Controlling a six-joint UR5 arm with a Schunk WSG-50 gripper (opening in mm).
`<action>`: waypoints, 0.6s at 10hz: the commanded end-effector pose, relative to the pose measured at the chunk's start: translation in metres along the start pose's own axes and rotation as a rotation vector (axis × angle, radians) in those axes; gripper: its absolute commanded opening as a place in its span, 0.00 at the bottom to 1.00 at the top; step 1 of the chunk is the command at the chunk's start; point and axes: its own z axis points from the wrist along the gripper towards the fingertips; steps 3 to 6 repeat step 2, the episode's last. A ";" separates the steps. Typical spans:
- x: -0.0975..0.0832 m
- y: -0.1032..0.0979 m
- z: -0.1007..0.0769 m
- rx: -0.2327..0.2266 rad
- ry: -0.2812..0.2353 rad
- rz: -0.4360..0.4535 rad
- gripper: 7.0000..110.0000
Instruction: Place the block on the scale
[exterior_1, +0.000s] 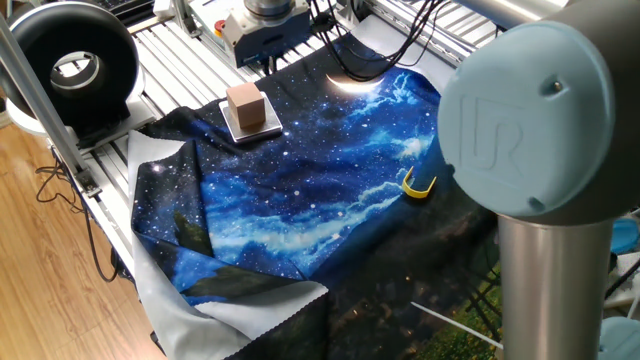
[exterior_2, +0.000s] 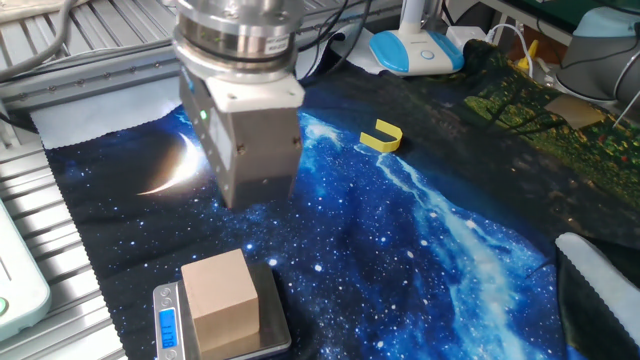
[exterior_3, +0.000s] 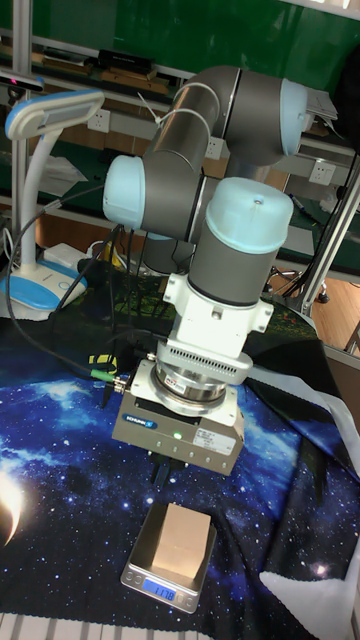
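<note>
Tall fixed view shows one wooden block (exterior_3: 180, 536), a plain tan cube, sitting on one flat square scale (exterior_3: 140, 570) with a shiny metal top. One gripper (exterior_3: 180, 476) hangs above it, holding nothing; I cannot tell how its jaws stand. One yellow curved clip (exterior_2: 381, 137) lies well apart on the starry blue cloth (exterior_2: 450, 240).

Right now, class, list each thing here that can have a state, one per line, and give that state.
Block: upright on the scale, not held.
Scale: switched on, display lit, carrying the block.
Gripper: above the block, holding nothing; jaws unclear.
Clip: lying loose on the cloth.
Cloth: spread out, front corner folded over.
</note>
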 end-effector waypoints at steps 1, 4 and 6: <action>0.018 -0.003 -0.008 -0.001 0.026 -0.011 0.00; 0.022 -0.004 -0.009 -0.001 0.029 -0.018 0.00; 0.022 -0.004 -0.009 -0.001 0.029 -0.018 0.00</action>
